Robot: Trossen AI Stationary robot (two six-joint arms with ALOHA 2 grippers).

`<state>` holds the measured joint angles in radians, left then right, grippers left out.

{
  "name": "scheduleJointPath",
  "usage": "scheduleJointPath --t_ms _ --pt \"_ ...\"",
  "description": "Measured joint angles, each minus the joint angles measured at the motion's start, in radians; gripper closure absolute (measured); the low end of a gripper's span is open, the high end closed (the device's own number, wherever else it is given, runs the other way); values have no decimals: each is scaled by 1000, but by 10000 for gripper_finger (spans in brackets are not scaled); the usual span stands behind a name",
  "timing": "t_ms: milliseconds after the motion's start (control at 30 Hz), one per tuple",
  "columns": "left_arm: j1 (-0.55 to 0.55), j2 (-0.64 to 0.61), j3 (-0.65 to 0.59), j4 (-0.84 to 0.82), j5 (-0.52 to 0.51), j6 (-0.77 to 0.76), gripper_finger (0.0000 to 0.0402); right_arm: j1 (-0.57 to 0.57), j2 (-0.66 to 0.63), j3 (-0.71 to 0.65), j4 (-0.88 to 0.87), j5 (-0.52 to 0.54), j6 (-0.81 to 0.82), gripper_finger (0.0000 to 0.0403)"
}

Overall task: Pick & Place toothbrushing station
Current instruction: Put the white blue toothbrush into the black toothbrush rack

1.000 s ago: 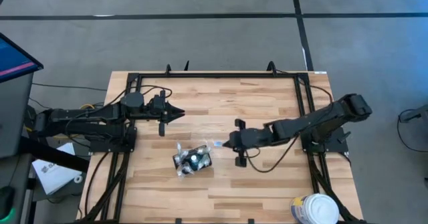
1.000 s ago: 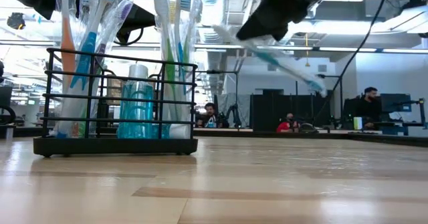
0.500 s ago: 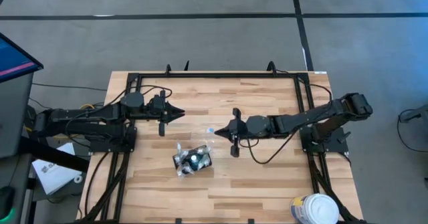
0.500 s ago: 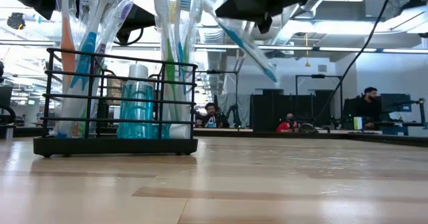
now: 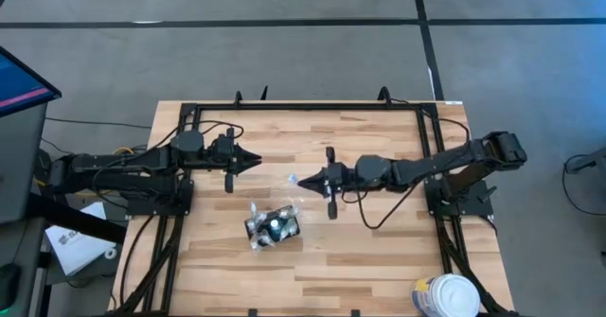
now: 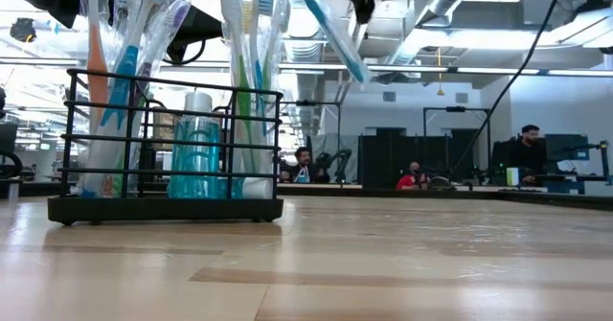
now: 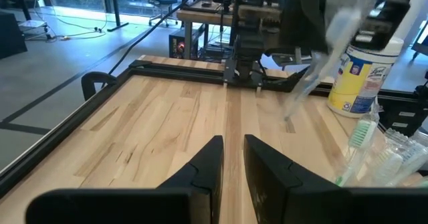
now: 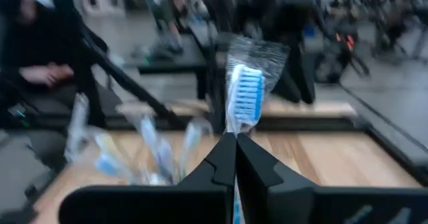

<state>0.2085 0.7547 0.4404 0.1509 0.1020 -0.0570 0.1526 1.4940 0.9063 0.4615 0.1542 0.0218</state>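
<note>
The toothbrushing station [image 5: 273, 227] is a black wire holder that stands on its flat base on the table, left of centre and toward the near edge. It holds several wrapped toothbrushes and a blue tube [image 6: 196, 153]. My right gripper [image 5: 310, 180] is above the table's middle, farther back than the station, shut on a wrapped toothbrush [image 8: 244, 83] with blue and white bristles. In the low view the toothbrush [image 6: 333, 32] slants down from the gripper, high above the table. My left gripper [image 5: 254, 161] is slightly open and empty at the left, and its own view [image 7: 233, 158] shows this too. My right gripper pinches the wrapped toothbrush between its two fingers, just below the brush head [image 8: 235, 132]. The head sticks out past the fingertips. The fingers come about level from the table's right. The toothbrush is lifted clear of the table, and in the low view it is tilted.
A white round tub [image 5: 445, 296] with blue and yellow print stands at the near right corner; it also shows in the left wrist view [image 7: 358, 73]. A black frame [image 5: 312, 106] runs round the table's edges. People sit in the room behind [image 6: 525, 149].
My right gripper has carried the toothbrush up and toward the table's left and far edges, staying shut on it. In the low view the toothbrush has risen and shifted toward the station.
</note>
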Motion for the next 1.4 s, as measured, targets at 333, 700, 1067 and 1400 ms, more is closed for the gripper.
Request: scheduleJointPath --t_ms 333,700,1067,1400 --pt "0 0 0 0 0 0 349 -25 140 2 349 -167 -28 403" --pt "0 0 0 0 0 4 349 -64 377 2 824 -313 66 403" --pt "0 0 0 0 0 7 349 -60 496 43 935 -317 103 403" --pt "0 0 0 0 0 7 349 -42 492 46 935 -344 76 403"
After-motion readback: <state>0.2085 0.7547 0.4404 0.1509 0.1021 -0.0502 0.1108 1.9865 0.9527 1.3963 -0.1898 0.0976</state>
